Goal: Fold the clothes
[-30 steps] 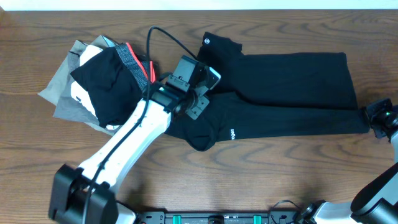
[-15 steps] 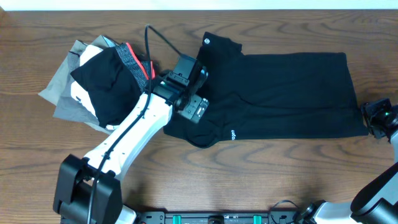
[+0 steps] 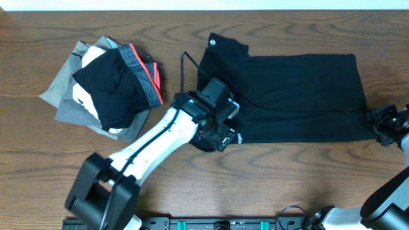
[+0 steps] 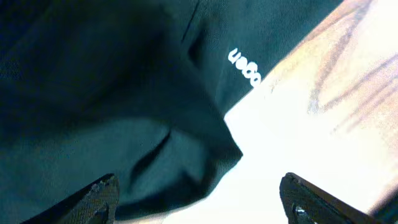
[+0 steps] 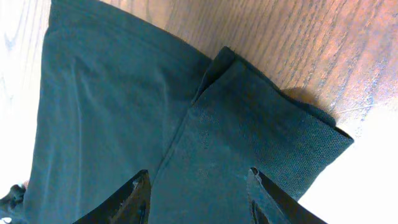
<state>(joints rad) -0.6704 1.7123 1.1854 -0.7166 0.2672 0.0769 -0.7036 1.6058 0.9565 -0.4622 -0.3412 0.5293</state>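
The large black short-sleeved shirt of thin fabric [image 3: 294,96] is spread as a long folded band across the brown wooden table [image 3: 307,179]. It has just been released. The left hand [image 3: 220,128] (jaws wide, empty) has been shifted to the corner bearing the white lettering [image 4: 244,67]. The right hand [image 5: 196,186] is parted over the right hem. A crosswise fold is probably due next. A heap of grey, black and red-banded garments [image 3: 108,89] is left near that end, crowding it.

My overhead camera looks straight down on the table [image 3: 38,25] from well above. The left wrist view sits close over the black shirt [image 4: 93,93] at its white lettering [image 4: 244,68], which overhead also catches. The right wrist view hugs the shirt's corner near overhead's right edge.
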